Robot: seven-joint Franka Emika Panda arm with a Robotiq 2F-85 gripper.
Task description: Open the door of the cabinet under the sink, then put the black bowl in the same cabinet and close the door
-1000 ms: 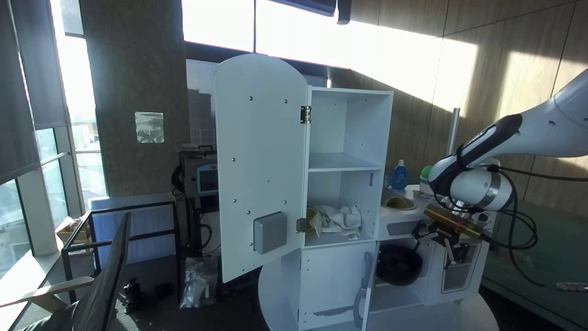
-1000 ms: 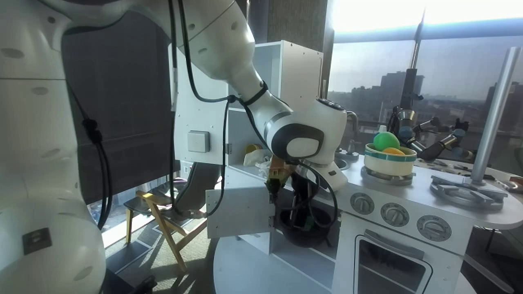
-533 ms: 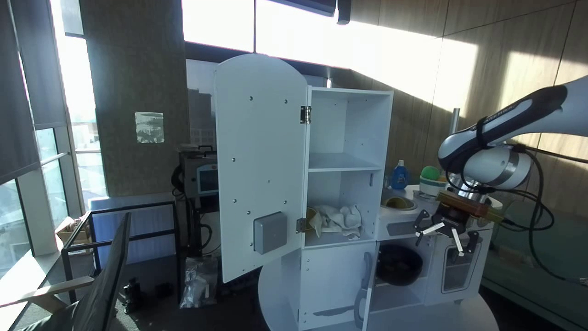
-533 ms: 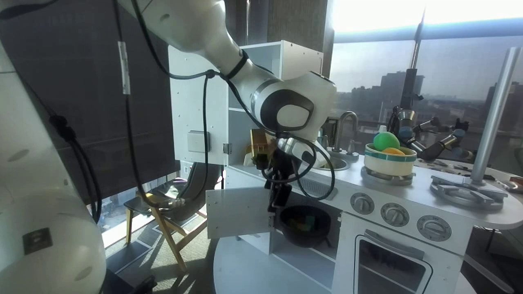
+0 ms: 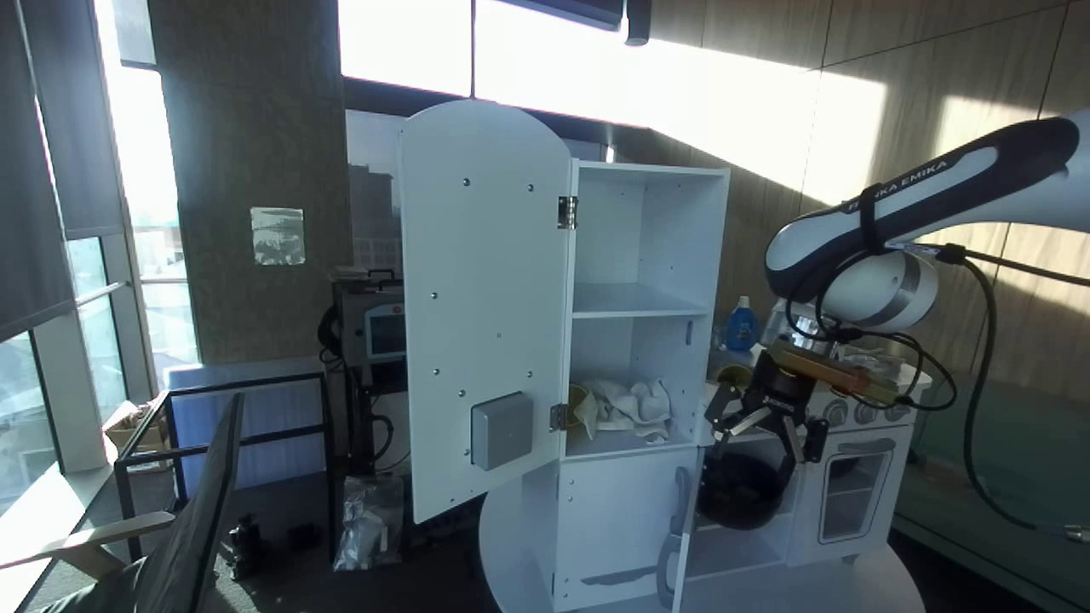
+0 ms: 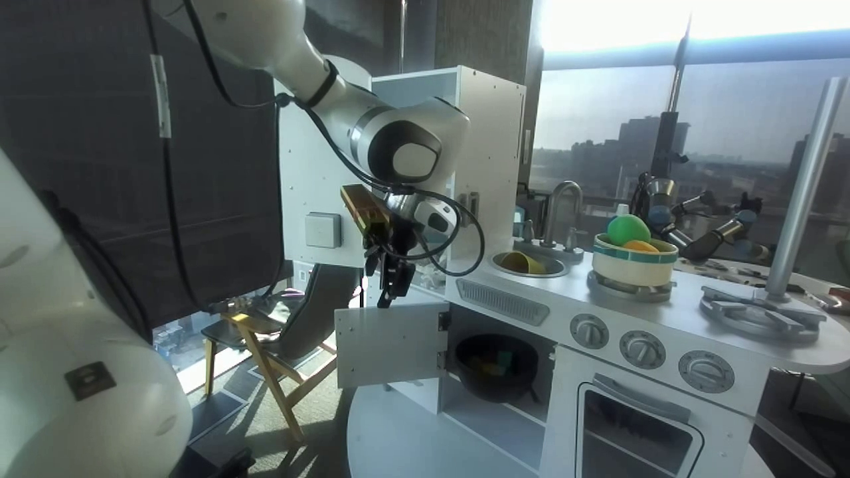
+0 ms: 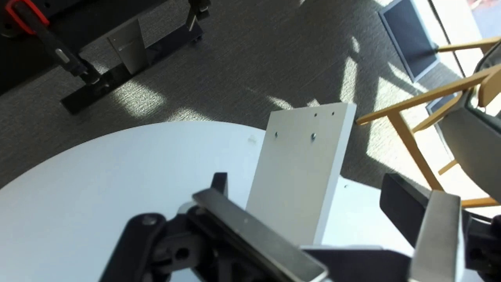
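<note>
My gripper [image 5: 760, 443] is open and empty, in the air in front of and above the cabinet [image 5: 732, 555]. In an exterior view it hangs above the open door [image 6: 392, 348]; the gripper [image 6: 388, 285] looks apart from it. In the wrist view the door's [image 7: 297, 172] inner face and edge show between the spread fingers [image 7: 309, 192], farther down. The door stands wide open, nearly edge-on in an exterior view [image 5: 688, 545]. The black bowl [image 6: 495, 385] sits inside the cabinet [image 6: 488, 428], upright, with dim coloured things in it. It also shows behind my fingers [image 5: 739, 498].
The tall arch-topped door [image 5: 485, 298] also stands open, beside shelves with a white cloth [image 5: 626, 409]. A pot with a green ball [image 6: 634, 262] stands on the stove top. A yellow cup [image 6: 521, 262] lies in the sink. A wooden chair [image 7: 407, 145] is near the door.
My gripper has risen off the bowl and moved away from the cabinet, over to the open door's side. The bowl and the door have not moved.
</note>
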